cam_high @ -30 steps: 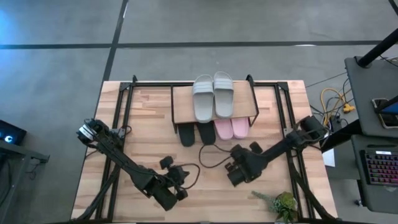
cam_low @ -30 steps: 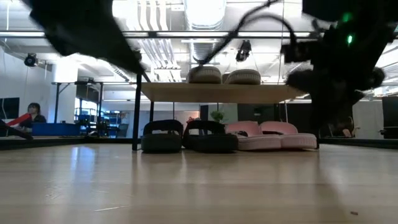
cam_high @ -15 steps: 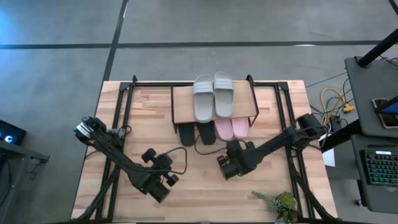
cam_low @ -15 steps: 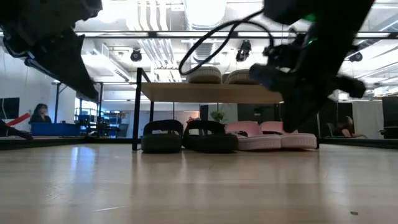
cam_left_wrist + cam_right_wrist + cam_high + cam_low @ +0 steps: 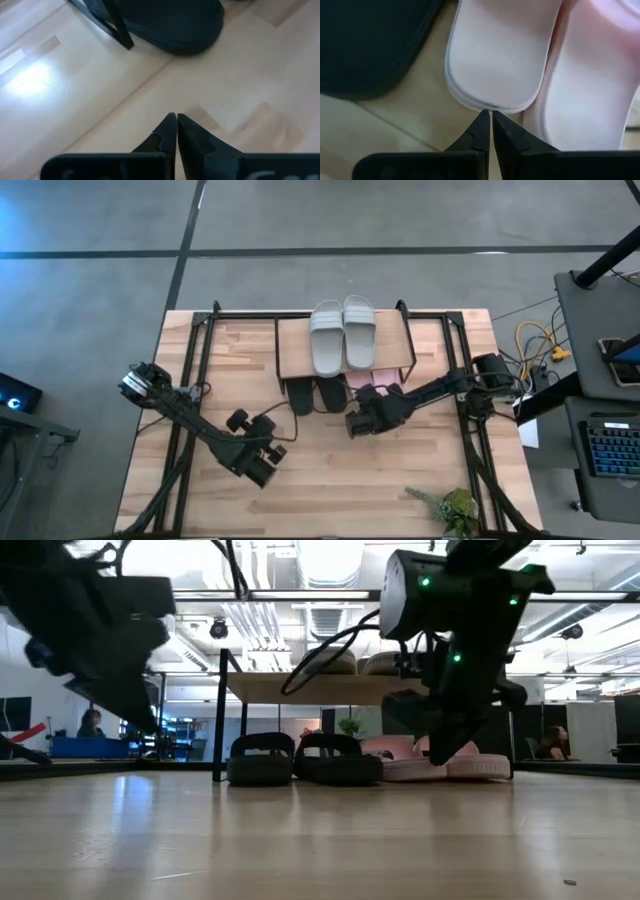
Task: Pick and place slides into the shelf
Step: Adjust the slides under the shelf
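Note:
The shelf [image 5: 300, 355] stands at the table's far middle, and the pale grey-green slides [image 5: 342, 335] lie on its plank top. The black slides [image 5: 295, 758] and the pink slides [image 5: 500, 55] rest on the table under the plank, heels toward the near edge. My right gripper [image 5: 491, 114] is shut and slants down, its tips right at the heel edge of the left pink slide. My left gripper [image 5: 176, 117] is also shut and empty. It hangs over bare table near a black slide [image 5: 170, 25] and a shelf leg [image 5: 112, 22]. My right gripper has its shut fingertips at the heel edge [image 5: 487, 106] of the pink slide nearest the black pair. It comes slanting down from the table's right side. I cannot tell whether the tips touch the slide. The slide lies flat on the table.
A small green plant [image 5: 455, 508] sits at the table's near right corner. A large black metal frame [image 5: 200, 330] rims the table. Cables trail from both arms. Bare wood [image 5: 330, 480] lies between the shelf and the near edge.
My right gripper has swung toward the table's left and far side, up to the pink slides' heels. My left gripper has drawn toward the table's left and far side, sinking a little and turning. Both have stayed shut. No slide has moved.

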Controlling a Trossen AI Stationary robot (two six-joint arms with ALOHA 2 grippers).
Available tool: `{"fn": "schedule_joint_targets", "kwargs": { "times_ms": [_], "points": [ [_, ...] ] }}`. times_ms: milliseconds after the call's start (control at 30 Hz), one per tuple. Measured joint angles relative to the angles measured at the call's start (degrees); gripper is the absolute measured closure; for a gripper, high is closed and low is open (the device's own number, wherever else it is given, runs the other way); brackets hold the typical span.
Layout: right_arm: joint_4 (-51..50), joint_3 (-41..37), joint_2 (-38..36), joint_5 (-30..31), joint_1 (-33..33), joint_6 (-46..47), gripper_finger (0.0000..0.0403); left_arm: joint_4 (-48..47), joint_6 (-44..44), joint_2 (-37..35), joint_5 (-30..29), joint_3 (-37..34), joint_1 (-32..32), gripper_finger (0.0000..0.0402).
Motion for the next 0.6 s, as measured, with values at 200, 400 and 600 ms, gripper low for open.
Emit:
{"fn": "schedule_joint_targets", "kwargs": {
  "times_ms": [200,400,600],
  "points": [
    [3.71,-0.01,0.00,0.07,-0.50,-4.12,0.0390,0.18,0.49,-0.22,-0.04,-0.12,5.08,0.0402],
    [12.79,-0.01,0.00,-5.00,1.79,-4.60,0.0390,9.89,6.91,-0.38,1.21,-4.09,10.19,0.0402],
    [24.03,-0.01,0.20,-4.82,2.13,-9.44,0.0390,17.63,17.72,-0.71,4.19,-7.44,13.48,0.0402]
  ]
}}
